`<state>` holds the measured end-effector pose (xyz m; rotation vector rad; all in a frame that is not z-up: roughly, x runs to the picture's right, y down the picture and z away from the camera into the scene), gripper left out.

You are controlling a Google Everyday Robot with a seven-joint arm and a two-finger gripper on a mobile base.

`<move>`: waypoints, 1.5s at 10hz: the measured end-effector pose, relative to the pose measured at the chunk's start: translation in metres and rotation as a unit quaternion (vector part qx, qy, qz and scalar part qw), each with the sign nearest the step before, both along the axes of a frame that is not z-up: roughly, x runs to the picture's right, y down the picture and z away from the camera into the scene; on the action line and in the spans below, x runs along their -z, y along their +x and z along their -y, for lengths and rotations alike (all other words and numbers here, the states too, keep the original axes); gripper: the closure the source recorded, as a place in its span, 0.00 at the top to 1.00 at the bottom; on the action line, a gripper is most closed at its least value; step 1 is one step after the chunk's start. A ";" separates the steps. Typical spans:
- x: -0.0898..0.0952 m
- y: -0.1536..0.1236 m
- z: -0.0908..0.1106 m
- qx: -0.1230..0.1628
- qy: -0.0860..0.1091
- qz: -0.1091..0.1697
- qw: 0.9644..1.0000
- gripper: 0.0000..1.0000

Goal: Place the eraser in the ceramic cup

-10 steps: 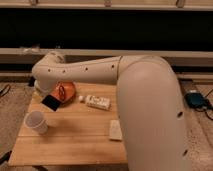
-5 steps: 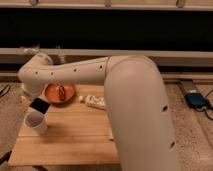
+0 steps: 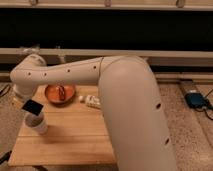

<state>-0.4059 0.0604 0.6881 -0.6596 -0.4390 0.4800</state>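
Now the eraser (image 3: 32,106) is hanging tilted at the frame's left, just above the ceramic cup (image 3: 36,123) standing on the wooden table (image 3: 70,142). Whether it is touching the rim, I cannot tell. The gripper (image 3: 26,100) is sitting just above it, mostly hidden. Behind, an orange-brown dish (image 3: 60,93) is resting beside a small white bottle (image 3: 92,102).

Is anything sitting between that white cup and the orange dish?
Camera view: only bare wood between ceramic cup and dish. The hand hangs above the cup with the eraser.
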 end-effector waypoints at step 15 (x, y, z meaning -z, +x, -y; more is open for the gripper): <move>-0.012 -0.003 -0.029 -0.058 -0.059 -0.012 0.997 0.79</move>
